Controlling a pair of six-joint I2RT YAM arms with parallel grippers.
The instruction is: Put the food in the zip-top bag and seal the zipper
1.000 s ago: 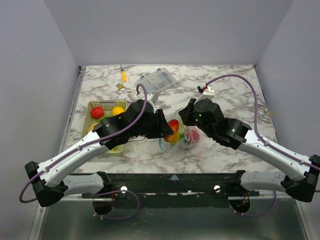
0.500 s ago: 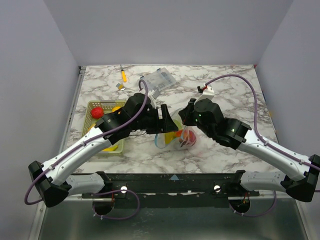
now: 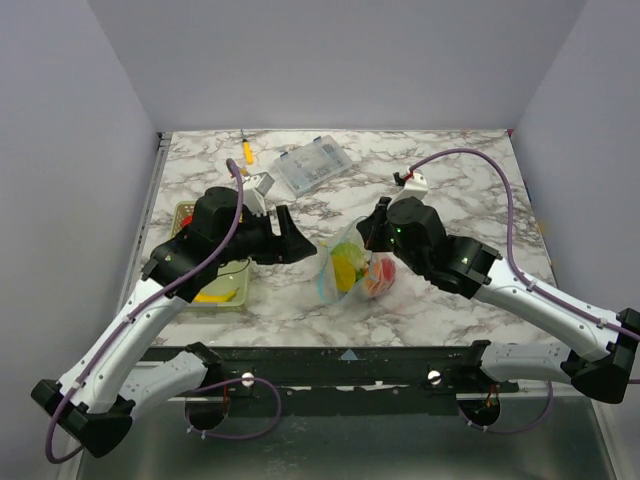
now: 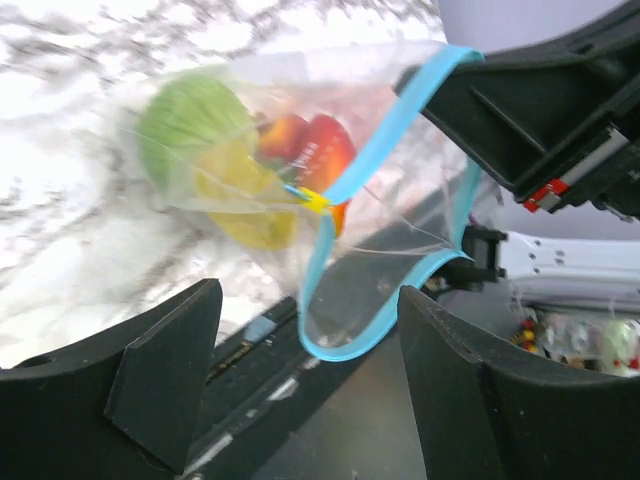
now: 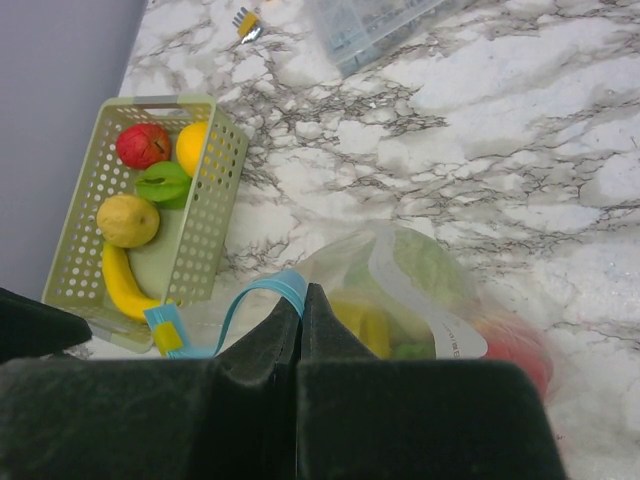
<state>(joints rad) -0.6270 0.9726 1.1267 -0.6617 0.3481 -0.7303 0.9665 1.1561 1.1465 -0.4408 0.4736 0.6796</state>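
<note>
The clear zip-top bag (image 3: 350, 272) lies mid-table with green, yellow and red food inside; it also shows in the left wrist view (image 4: 250, 150). Its light blue zipper (image 4: 385, 130) hangs open in a loop with a small yellow slider (image 4: 315, 201). My right gripper (image 3: 368, 233) is shut on the blue strip (image 5: 290, 288) at the bag's upper edge and holds the mouth up. My left gripper (image 3: 295, 240) is open and empty, left of the bag and apart from it, its jaws wide (image 4: 308, 300). More food lies in the green basket (image 5: 215, 200): a red apple (image 5: 142, 145), an orange, a green piece, a lemon and a banana (image 5: 125, 285).
The green basket (image 3: 238, 285) sits at the left under my left arm. A rigid clear compartment box (image 3: 313, 165) stands at the back centre. An orange-handled tool (image 3: 247, 150) lies at the back left. The table's front edge is just below the bag.
My left gripper has drawn back to the left, away from the bag's mouth, and is empty. The right gripper still holds the zipper strip. The bag has settled slightly.
</note>
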